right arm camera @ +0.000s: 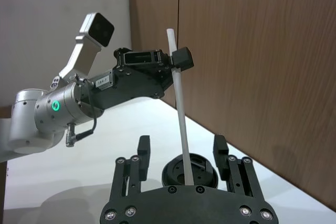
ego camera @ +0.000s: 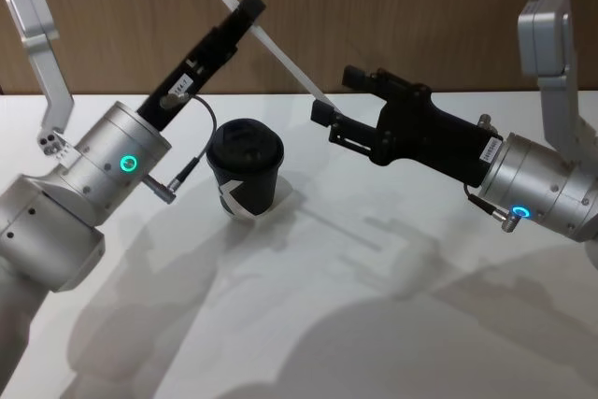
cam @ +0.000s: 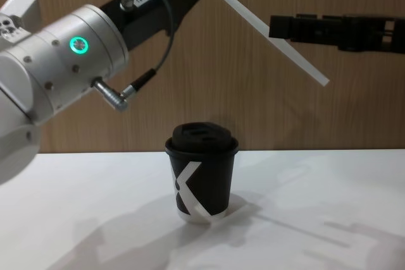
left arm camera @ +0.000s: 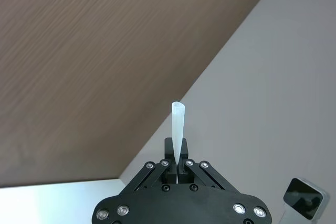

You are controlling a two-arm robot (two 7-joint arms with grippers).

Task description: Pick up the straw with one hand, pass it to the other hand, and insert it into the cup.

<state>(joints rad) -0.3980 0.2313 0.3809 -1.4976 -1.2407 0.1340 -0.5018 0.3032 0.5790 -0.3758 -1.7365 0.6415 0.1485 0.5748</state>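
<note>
Head view: left gripper is raised over the worktop, fingers clamped on the white straw near its upper end. Right gripper has its fingers wide, straddling the straw's lower tip without touching. Black lidded cup stands upright below.

The thin white straw, clamped in the left gripper, slants in the air above the upright, lidded black cup.
</note>
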